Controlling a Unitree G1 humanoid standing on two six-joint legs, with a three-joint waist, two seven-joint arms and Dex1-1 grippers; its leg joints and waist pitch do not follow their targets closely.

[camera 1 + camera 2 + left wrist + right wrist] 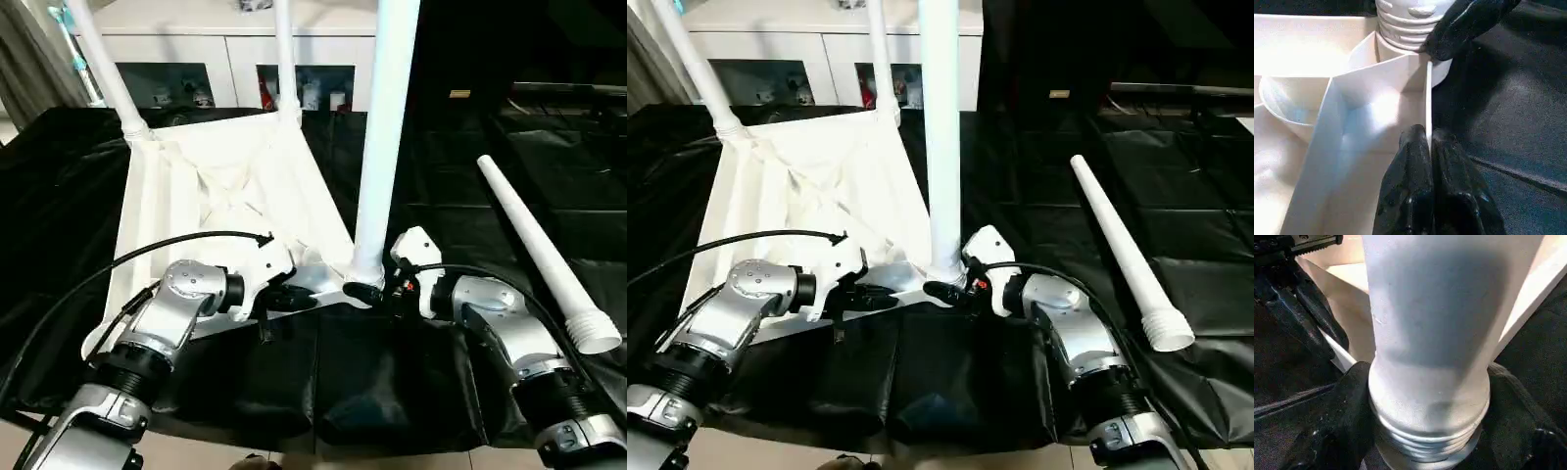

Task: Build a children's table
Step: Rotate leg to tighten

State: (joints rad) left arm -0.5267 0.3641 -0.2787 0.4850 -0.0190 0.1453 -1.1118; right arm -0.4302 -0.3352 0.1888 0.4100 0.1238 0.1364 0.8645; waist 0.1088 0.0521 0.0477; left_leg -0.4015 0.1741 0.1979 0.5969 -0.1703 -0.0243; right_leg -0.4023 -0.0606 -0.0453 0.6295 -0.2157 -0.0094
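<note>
- Tabletop (pixel 211 196): upside down on black cover (pixel 509 196), thin white plastic, likely light and flexy; hold by rim.
- Left gripper (pixel 1429 147) pinched shut on rim.
- Right gripper (pixel 1425 421): fingers straddle upright leg (pixel 384 137) at its threaded base; smooth tube, likely slippery.
- Spare leg (pixel 544 255) lies apart.

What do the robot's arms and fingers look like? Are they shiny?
Yes! Both forearms are shiny silver metal, rounded like fat tubes, with black ribbed rings near the elbows. Each wrist has a white plastic block. A thin black cable loops over the left arm. The left gripper and right gripper each have two glossy black fingers, rounded at the tips.
</note>
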